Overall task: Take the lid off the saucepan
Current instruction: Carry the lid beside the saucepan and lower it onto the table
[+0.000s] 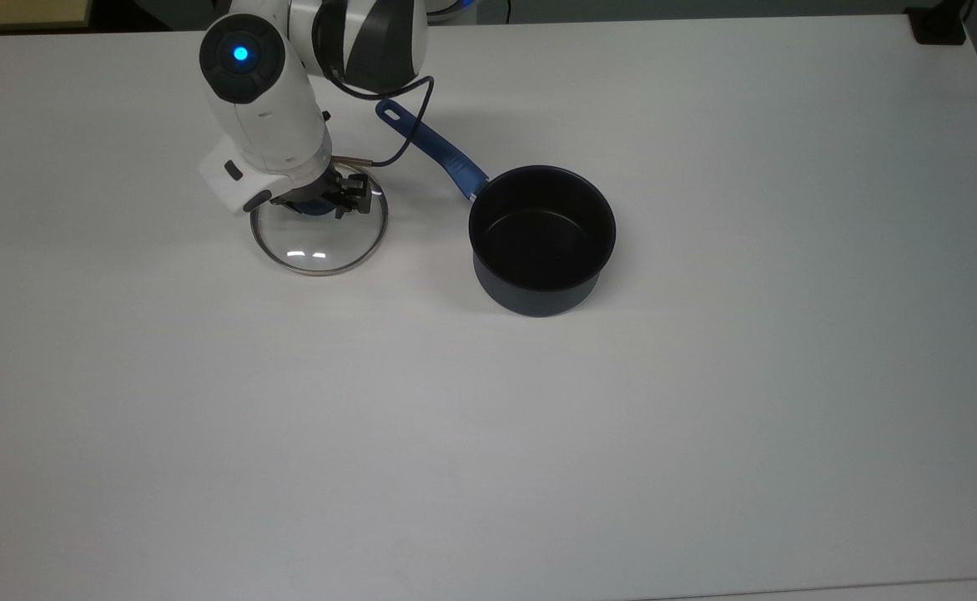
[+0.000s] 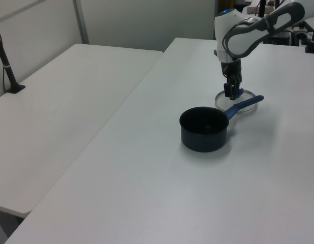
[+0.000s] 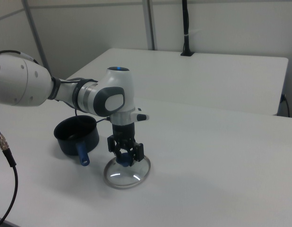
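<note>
Gripper (image 3: 126, 160) with its jaws closed on the blue knob (image 3: 123, 162) at the centre of the lid (image 3: 127, 174); the fingers (image 3: 136, 152) point straight down. In the right view this sits at lower centre of the frame; in the top view the gripper (image 1: 321, 202) is at upper left, and in the left view (image 2: 233, 93) at upper right. The lid (image 1: 319, 235), a clear disc with a thin metal rim, lies low over the white table (image 1: 621, 417), off the saucepan (image 1: 541, 239); whether its rim touches the table cannot be told. In the top view the saucepan stands open and upright, just right of the lid and apart from it, near upper centre of the frame. Its blue handle (image 1: 430, 148) runs up and to the left, passing beside the lid's upper right edge. In the left view the lid (image 2: 239, 98) lies behind the saucepan (image 2: 203, 128). The white arm (image 1: 259, 100) rises above the lid, with a black cable (image 1: 409, 125) looping beside it.
</note>
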